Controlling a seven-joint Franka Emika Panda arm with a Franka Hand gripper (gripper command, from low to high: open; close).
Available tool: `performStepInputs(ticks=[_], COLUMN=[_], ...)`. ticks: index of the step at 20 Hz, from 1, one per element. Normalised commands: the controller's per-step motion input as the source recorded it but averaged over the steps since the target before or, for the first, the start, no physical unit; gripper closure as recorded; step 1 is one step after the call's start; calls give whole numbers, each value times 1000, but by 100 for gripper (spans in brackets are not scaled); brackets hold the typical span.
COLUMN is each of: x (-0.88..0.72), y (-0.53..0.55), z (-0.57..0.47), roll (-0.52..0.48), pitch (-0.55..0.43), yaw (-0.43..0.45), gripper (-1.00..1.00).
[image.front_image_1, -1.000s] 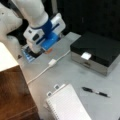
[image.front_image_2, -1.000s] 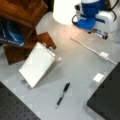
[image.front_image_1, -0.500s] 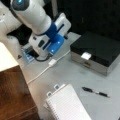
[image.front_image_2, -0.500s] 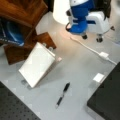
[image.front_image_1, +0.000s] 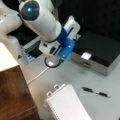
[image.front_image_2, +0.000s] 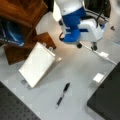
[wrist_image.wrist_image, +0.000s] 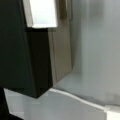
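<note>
The gripper (image.front_image_1: 75, 25) is at the end of a white arm with a blue band, raised above the grey table; in a front view (image.front_image_2: 96, 31) it points to the right side. Its fingers cannot be made out. Nearest to it is the box (image.front_image_1: 100, 51), black on top with metal-coloured sides, flat on the table at a front view's right. A small white tag (image.front_image_1: 85, 56) sticks out from the edge of its top. The wrist view shows the box (wrist_image.wrist_image: 37, 62) corner and the tag (wrist_image.wrist_image: 42, 12) closely.
</note>
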Motion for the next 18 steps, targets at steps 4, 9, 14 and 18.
performStepInputs(ticks=[4, 9, 14, 18], x=[299, 225, 207, 168], y=[-20, -10, 74, 114], z=[-142, -111, -166, -239], roll=[316, 251, 256, 258], pitch=[-36, -79, -130, -200], yaw=[49, -9, -62, -80], gripper=[-100, -100, -100, -100])
